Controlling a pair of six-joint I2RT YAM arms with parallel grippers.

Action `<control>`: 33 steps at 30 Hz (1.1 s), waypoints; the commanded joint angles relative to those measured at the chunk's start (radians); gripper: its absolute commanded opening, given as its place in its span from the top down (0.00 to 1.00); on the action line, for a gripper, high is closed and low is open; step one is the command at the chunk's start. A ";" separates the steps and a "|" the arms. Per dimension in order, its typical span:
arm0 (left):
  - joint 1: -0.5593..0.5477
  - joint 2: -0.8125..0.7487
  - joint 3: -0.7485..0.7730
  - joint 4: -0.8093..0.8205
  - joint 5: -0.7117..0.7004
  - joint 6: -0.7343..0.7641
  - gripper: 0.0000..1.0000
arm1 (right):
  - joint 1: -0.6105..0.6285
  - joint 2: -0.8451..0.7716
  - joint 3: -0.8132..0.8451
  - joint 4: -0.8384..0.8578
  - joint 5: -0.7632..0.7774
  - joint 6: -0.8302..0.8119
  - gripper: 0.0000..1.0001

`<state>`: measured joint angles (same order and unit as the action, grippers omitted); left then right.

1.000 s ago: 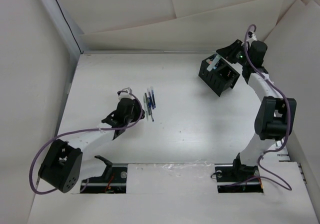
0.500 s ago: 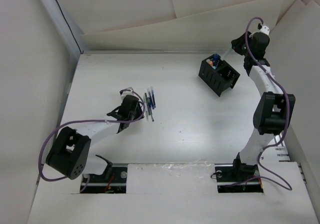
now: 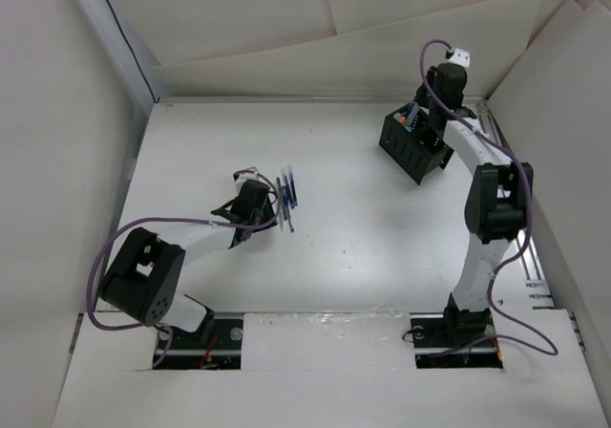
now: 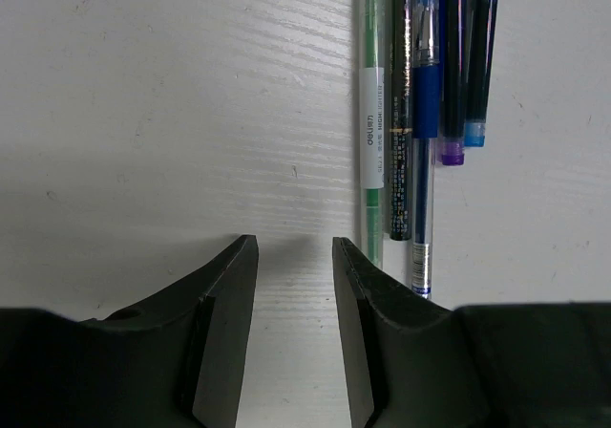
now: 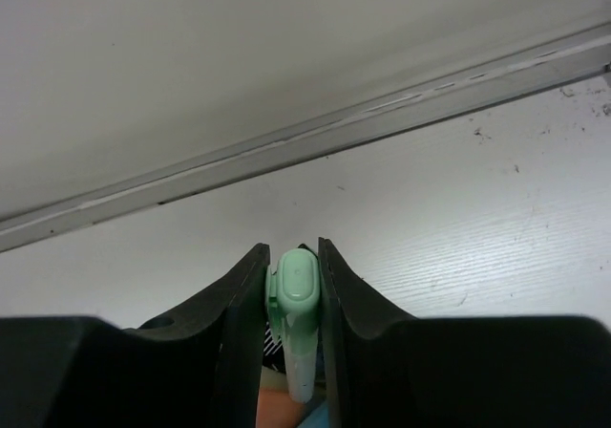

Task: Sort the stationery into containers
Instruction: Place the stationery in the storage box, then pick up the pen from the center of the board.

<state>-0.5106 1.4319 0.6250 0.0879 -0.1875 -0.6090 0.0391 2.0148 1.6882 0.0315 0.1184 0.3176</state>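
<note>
Several thin pens [image 3: 286, 197] lie side by side on the white table left of centre. In the left wrist view they are a green one [image 4: 372, 113], a dark one [image 4: 401, 113], a clear blue one [image 4: 426, 113] and two short ones [image 4: 466, 55]. My left gripper [image 3: 260, 208] is open and empty on the table just left of them [image 4: 292, 246]. The black organizer [image 3: 417, 146] stands at the far right, with orange and blue pieces inside. My right gripper [image 3: 422, 113] is over its far edge, shut on a pale green piece [image 5: 296, 285].
The table's back wall and a metal rail [image 5: 382, 122] run close behind the right gripper. Tilted white boards [image 3: 334, 27] enclose the far and right sides. A white wall [image 3: 57, 160] bounds the left.
The right wrist swung left from beside the organizer to over its far edge, still holding the green piece. The left gripper came down beside the pens.
</note>
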 commanded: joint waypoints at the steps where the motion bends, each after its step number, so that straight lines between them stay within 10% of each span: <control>1: -0.002 0.004 0.045 0.024 0.000 0.006 0.66 | 0.042 -0.010 0.024 0.011 0.110 -0.043 0.71; 9: -0.002 0.024 0.065 0.045 0.039 0.015 0.66 | 0.073 -0.071 -0.042 0.011 0.133 -0.034 0.31; 33: -0.002 0.125 0.064 0.090 0.085 0.045 0.73 | 0.143 -0.295 -0.192 0.022 0.081 -0.003 0.28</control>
<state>-0.5106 1.5322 0.6704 0.1867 -0.0910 -0.5766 0.1524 1.7794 1.5082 0.0147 0.2176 0.3065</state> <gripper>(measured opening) 0.269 0.722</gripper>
